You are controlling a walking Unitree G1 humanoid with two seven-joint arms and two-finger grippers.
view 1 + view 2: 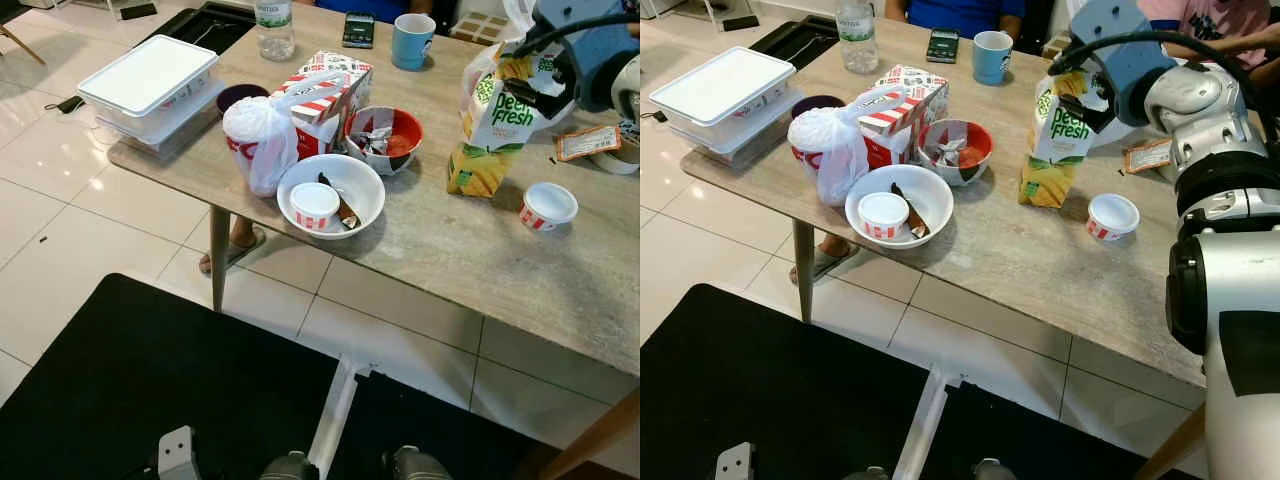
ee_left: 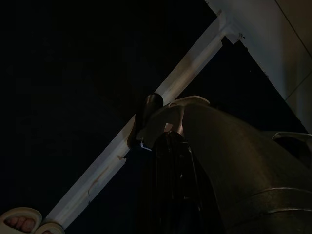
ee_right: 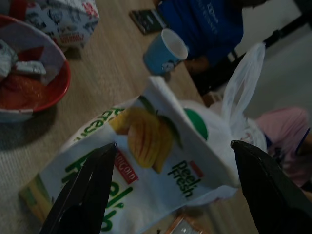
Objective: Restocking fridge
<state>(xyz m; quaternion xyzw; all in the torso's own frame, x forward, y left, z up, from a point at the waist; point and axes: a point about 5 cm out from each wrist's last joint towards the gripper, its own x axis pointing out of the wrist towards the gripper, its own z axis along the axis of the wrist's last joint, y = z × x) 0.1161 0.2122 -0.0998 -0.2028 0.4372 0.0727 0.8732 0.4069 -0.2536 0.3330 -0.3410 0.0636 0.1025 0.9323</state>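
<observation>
1. My left arm hangs idle by my leg in deep shade above the black mat point(image 1: 150, 380); I cannot tell how its fingers stand.
2. My right arm point(image 1: 1215, 150) is raised and reaches forward over the table point(image 1: 1040, 265), forearm level, wrist bent toward the top of the juice carton point(image 1: 1055, 145).
3. My right gripper point(image 3: 175, 187) is spread wide; in the wrist view one black finger point(image 3: 90, 183) sits at each side of the carton's gabled top, and I cannot tell whether either touches it.
4. The juice carton, white with green "Peel Fresh" lettering and mango art, stands upright on the table, between the red bowl point(image 1: 958, 150) and a small lidded cup point(image 1: 1111, 216).
5. Nearer the table's front edge: a white bowl point(image 1: 902, 205) holding another small tub point(image 1: 884, 214) and a dark utensil.
6. Beside it on my left: a knotted white plastic bag point(image 1: 830, 145) and a red-striped box point(image 1: 902, 100).
7. At the left end: stacked white containers point(image 1: 725, 95).
8. Far side: a blue mug point(image 1: 991, 56), a phone point(image 1: 942, 44), a water bottle point(image 1: 857, 40), and seated people in blue and pink shirts.
</observation>
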